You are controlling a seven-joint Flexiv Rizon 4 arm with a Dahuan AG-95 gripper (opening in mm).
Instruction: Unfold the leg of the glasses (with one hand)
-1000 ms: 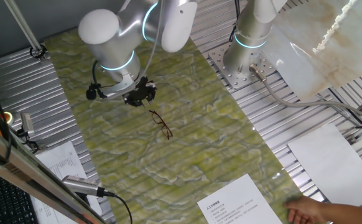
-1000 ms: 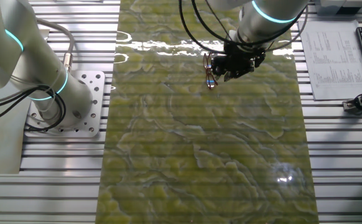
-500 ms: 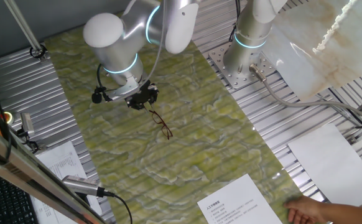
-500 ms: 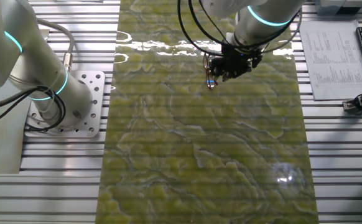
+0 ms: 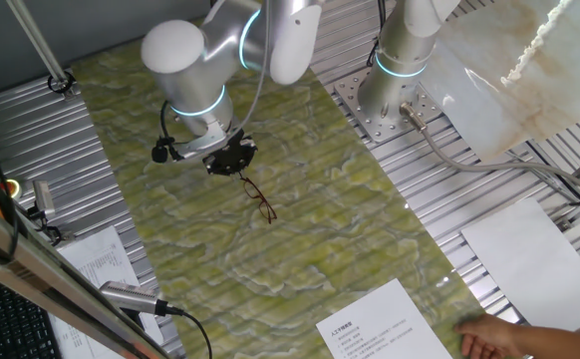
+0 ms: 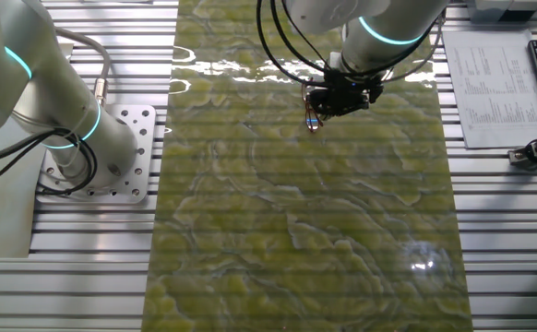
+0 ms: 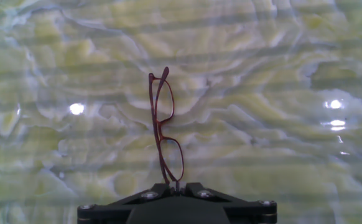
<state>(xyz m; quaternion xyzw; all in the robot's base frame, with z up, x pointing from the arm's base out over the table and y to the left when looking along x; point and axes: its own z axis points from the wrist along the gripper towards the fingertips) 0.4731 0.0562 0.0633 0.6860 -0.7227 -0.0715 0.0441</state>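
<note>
Glasses (image 7: 165, 134) are lying on green marbled mat (image 5: 320, 229), near end being pinched btwn closed gripper (image 7: 176, 186) fingers; leg not visibly swung out yet, unfolding prob. just starting.

Hand view: the gripper (image 7: 176, 186) is cut by the bottom edge; its black fingers show. Fingertips are together, so the jaws are about closed.

The glasses (image 7: 165, 130): near end runs to the fingertips. Which leg is folded, which open: unclear; the wire lines overlap.

One fixed view: gripper (image 5: 232, 160) a small dark blob, jaws unreadable. Glasses (image 5: 259, 197) thin, hinges too small.

Other fixed view: glasses (image 6: 314, 118) mostly hidden beside the gripper (image 6: 335, 100).

A bare human hand (image 5: 509, 342) at the tabletop's near corner is cut by the bottom edge.
</note>
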